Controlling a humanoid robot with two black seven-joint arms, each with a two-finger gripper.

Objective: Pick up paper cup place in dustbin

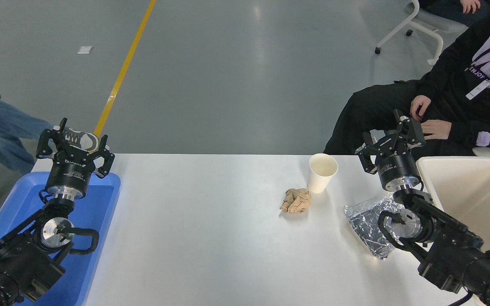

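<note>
The white paper cup (322,172) stands upright on the table near its far edge, cream inside showing. The cream-white dustbin (474,199) stands at the right edge of the table. My right gripper (391,138) is open and empty, raised to the right of the cup, between the cup and the dustbin. My left gripper (75,144) is open and empty, parked over the blue tray at the lower left.
A crumpled tan paper ball (296,200) lies just left of the cup's base. A crumpled silver foil wrapper (366,223) lies under my right arm. A shallow blue tray (100,204) is at the left. A person in black sits behind the table's far right.
</note>
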